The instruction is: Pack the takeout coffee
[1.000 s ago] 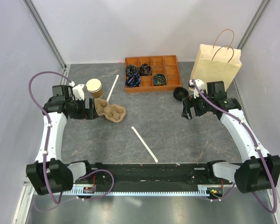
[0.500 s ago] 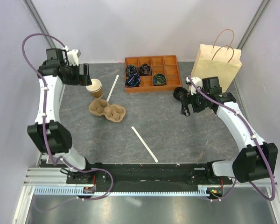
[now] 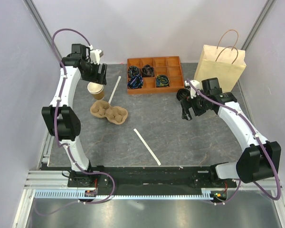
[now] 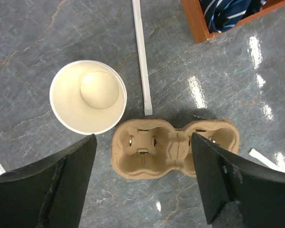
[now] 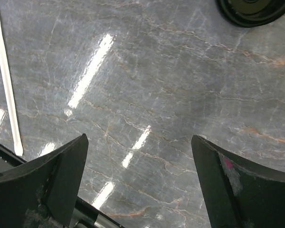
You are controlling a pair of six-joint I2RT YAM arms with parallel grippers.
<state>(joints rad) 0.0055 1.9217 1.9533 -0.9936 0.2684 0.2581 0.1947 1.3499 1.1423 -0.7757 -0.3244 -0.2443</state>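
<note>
Takeout coffee cup (image 4: pixel 88 96), lidless, just beside the pulp carrier's (image 4: pixel 173 147) far-left end, below my left gripper (image 4: pixel 143 140), jaws wide apart, empty, right gripper (image 5: pixel 138 140) likewise spread, black lid (image 3: pixel 183 94) far right of carrier.

Grey marbled table (image 3: pixel 180 137), veined in faint brown, glossy, streaked with white reflections (image 5: pixel 90 71) of overhead light toward 10 o'clock in the right wrist view and toward 2 o'clock in the left wrist view. Closed in on three sides by plain, pale lilac panels: back wall (image 3: pixel 147 28) at 12 o'clock, left wall (image 3: pixel 14 95) at 9, right wall (image 3: pixel 275 71) at 3. Slanted metal posts (image 3: pixel 43 29) at 11 and 1 o'clock, along the wall joints. At 6 o'clock, along the near edge, a black bar (image 3: pixel 147 173), then a slotted metal rail (image 3: pixel 147 194), then a shiny grey metal sheet (image 3: pixel 147 213).
</note>
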